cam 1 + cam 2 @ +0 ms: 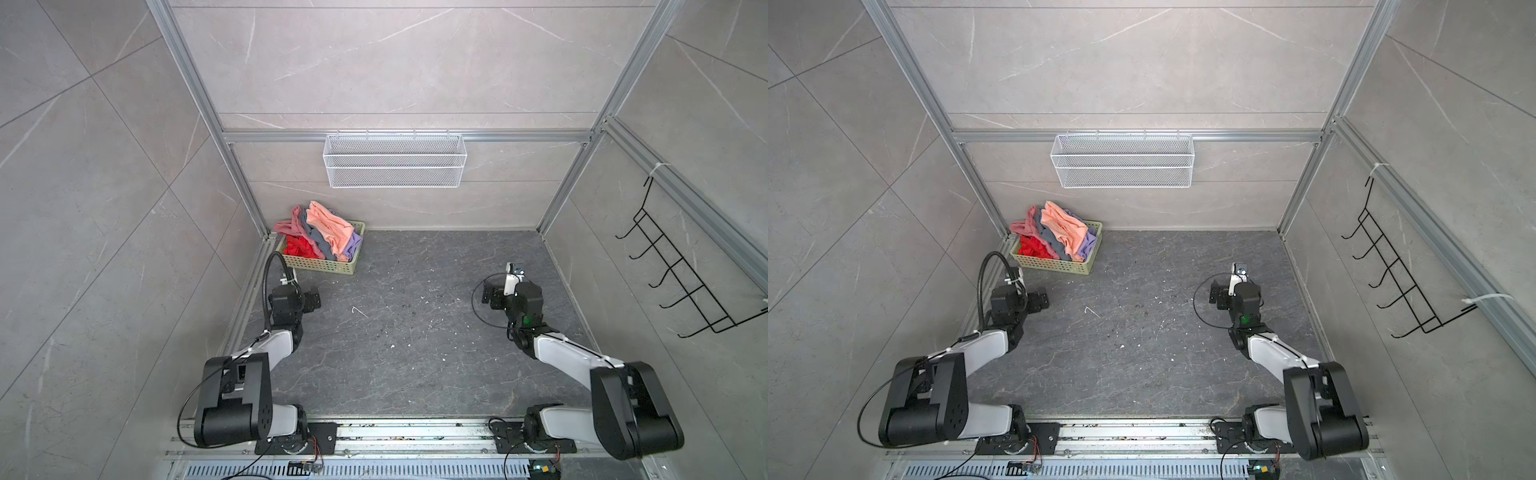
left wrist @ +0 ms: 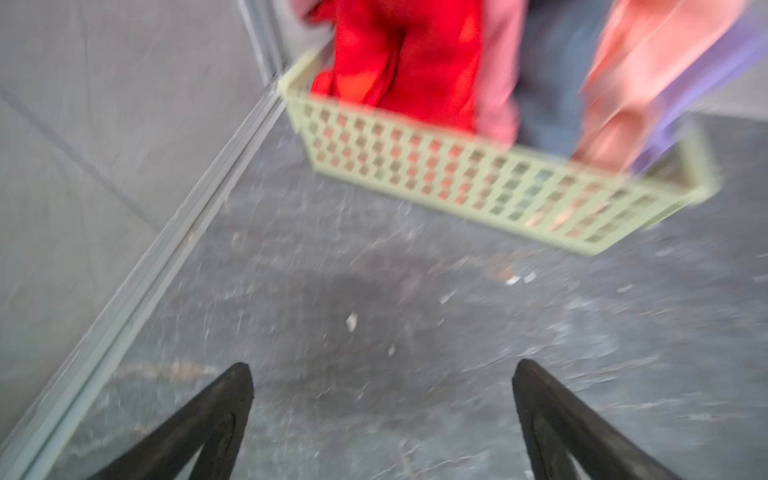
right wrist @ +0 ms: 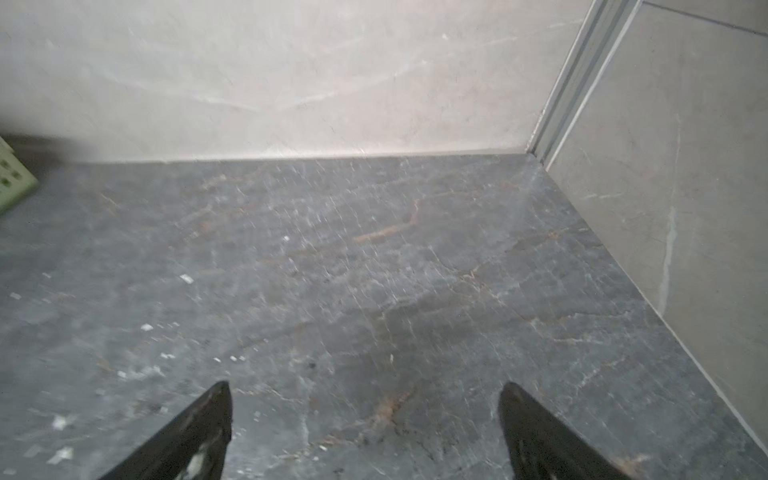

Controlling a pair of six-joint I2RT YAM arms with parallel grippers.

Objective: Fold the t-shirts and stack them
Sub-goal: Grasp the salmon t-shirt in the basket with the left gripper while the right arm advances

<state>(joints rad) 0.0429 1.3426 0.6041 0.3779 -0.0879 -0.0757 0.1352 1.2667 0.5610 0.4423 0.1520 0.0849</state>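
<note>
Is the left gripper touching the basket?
Apart. The left wrist view shows bare dark tabletop between the open left gripper and the basket.

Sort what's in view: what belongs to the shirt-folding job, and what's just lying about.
Job:
peach-orange t-shirt
dusty pink t-shirt
red t-shirt
grey t-shirt
lavender t-shirt

Not the job:
pale green lattice basket holding them
white mesh wall basket
black hook rack

Soft cloth t-shirts (image 1: 330,228), plastic lattice basket (image 1: 324,264), matt tabletop (image 1: 415,340) w/ veining, metal-mesh rack (image 1: 395,166)
</note>
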